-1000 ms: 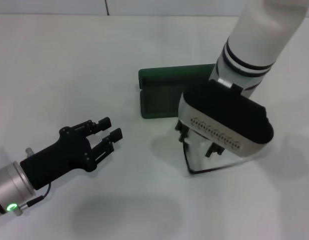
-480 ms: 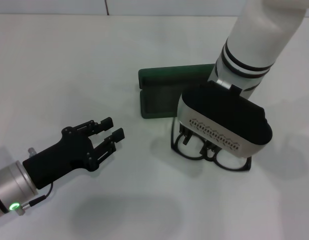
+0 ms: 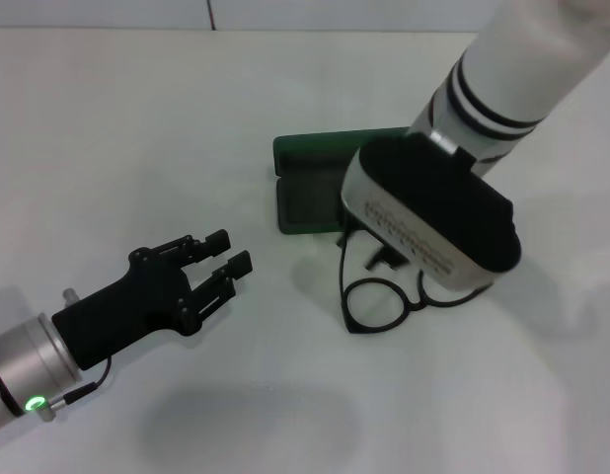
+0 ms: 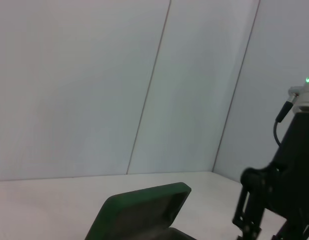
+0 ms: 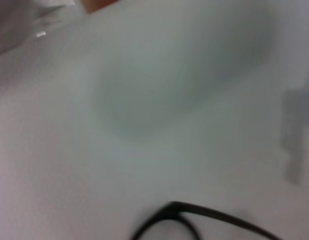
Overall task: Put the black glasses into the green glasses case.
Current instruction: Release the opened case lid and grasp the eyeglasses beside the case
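A: Two claws in view. Right claw point(image 3: 389, 255) sits under its white wrist housing, just in front of the green glasses case point(image 3: 315, 188), which lies open on the white bench point(image 3: 137, 128).

B: Position of the black glasses point(image 3: 379, 301)?

A: Lying on the bench, one round lens rim showing below the housing, a temple running up toward the case's near edge. Half a second ago they lay at another angle, both lenses showing in front of the housing; the arm has since swung up and toward the case.

B: Right claw state?

A: Fingers mostly hidden by the housing; they are part open, not holding the glasses. Right wrist view shows only a piece of black rim point(image 5: 164, 220) on the bench.

B: Left side?

A: Left claw point(image 3: 224, 265) hovers over the near-left bench, fingers spread, holding nothing, well apart from the case. It has drifted slightly forward. Left wrist view catches the raised green lid point(image 4: 144, 207).
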